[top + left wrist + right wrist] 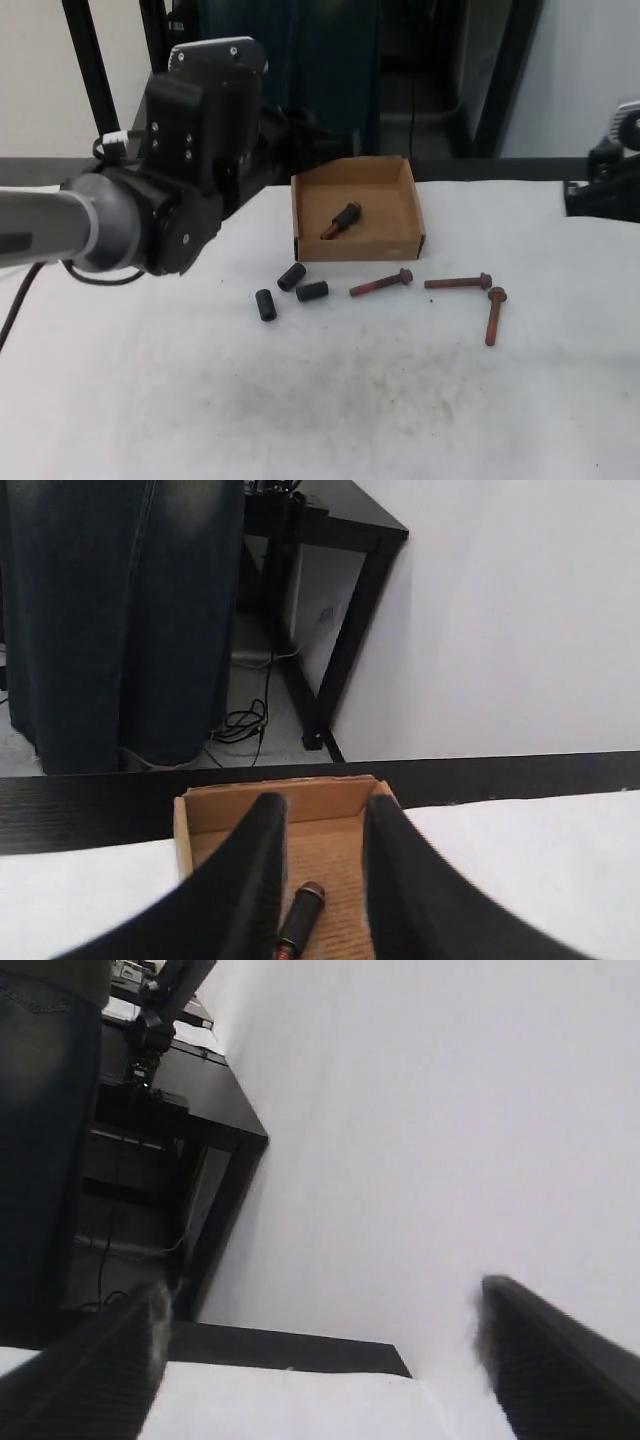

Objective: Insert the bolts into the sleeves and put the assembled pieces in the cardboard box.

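A cardboard box [398,205] stands at the back middle of the white bench, with one assembled bolt-and-sleeve piece [342,220] lying inside. In front of the box lie three black sleeves [291,277] [312,291] [265,304] and three rusty bolts [381,283] [458,283] [493,315]. My left arm [180,180] hangs over the bench's left side, just left of the box. My left gripper [323,805] is open and empty, pointing at the box [280,792] with the assembled piece [298,918] seen between its fingers. My right gripper [325,1295] is open wide, holding nothing.
The right arm [610,180] sits at the far right edge, above the bench. A dark strip [500,168] borders the bench's back edge, with black table legs and a person's trouser legs beyond. The white cloth [350,400] in front of the parts is bare.
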